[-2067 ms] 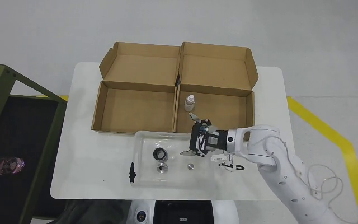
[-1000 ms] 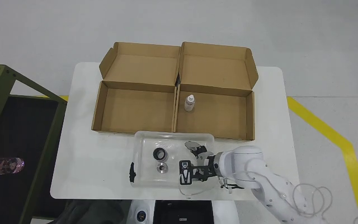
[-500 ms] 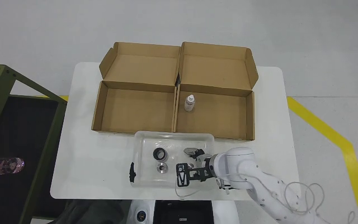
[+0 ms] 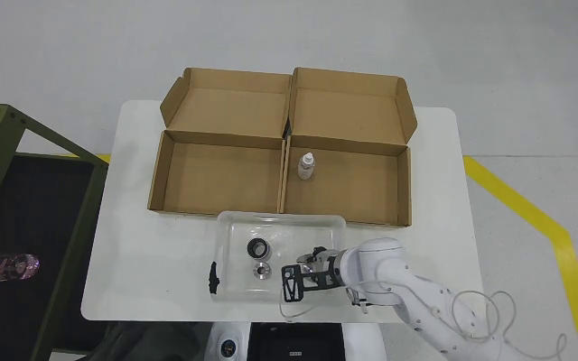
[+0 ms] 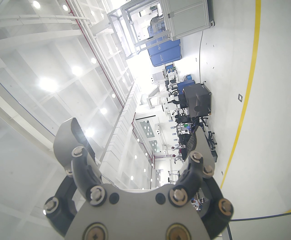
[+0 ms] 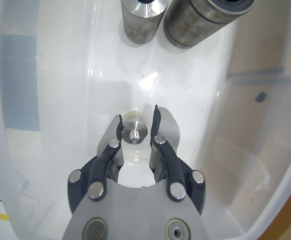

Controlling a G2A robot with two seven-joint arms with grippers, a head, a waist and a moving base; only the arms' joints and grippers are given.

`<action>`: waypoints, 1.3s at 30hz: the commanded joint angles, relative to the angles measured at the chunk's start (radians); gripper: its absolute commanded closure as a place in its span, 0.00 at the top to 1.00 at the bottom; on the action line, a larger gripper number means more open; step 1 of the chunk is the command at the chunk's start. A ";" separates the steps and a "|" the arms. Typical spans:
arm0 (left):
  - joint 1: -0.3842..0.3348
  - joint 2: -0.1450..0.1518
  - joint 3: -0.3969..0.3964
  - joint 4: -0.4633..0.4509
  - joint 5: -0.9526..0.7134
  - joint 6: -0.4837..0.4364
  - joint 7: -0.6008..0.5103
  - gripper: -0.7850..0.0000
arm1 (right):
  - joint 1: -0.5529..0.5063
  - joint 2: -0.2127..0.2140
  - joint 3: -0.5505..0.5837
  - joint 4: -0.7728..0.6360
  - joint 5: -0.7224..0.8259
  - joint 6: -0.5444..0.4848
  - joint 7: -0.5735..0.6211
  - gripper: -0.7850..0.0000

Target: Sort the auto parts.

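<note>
A clear plastic tray (image 4: 280, 216) sits at the table's front edge with metal parts inside. My right gripper (image 6: 137, 123) is down in the tray, its fingers straddling a small metal stud part (image 6: 134, 132) that stands on the tray floor. One pad touches the part and a thin gap shows at the other. In the top view this gripper (image 4: 313, 261) is in the tray's right half. Two larger metal cylinders (image 6: 142, 20) (image 6: 197, 22) stand just beyond it. My left gripper (image 5: 134, 130) is open, holds nothing and points out across the hall.
Two open cardboard boxes lie behind the tray, the left one (image 4: 217, 176) bare, the right one (image 4: 361, 185) holding a small white bottle (image 4: 307, 165). A small black object (image 4: 213, 278) lies on the table by the tray's left side. The tray wall (image 6: 250, 159) curves close by.
The right arm has swung from the tray's back edge near the right box toward the front, and its gripper has come down around the small stud part.
</note>
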 commanded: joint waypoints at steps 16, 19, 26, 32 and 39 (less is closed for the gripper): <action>0.000 0.000 0.000 0.000 0.000 0.000 0.000 1.00 | 0.008 0.008 0.030 -0.032 0.040 -0.013 -0.155 0.00; 0.000 0.000 0.000 0.000 0.000 0.000 0.000 1.00 | 0.002 0.010 0.063 -0.043 0.056 -0.001 -0.271 0.00; 0.000 0.000 0.000 0.000 0.000 0.000 0.000 1.00 | -0.041 0.026 0.153 -0.070 0.043 -0.005 -0.496 0.00; 0.000 0.000 0.000 0.000 0.000 0.000 0.000 1.00 | -0.077 0.038 0.228 -0.076 0.035 -0.003 -0.657 0.00; 0.000 0.000 0.000 0.000 0.000 0.000 0.000 1.00 | -0.106 0.047 0.305 -0.078 0.019 0.020 -0.798 0.00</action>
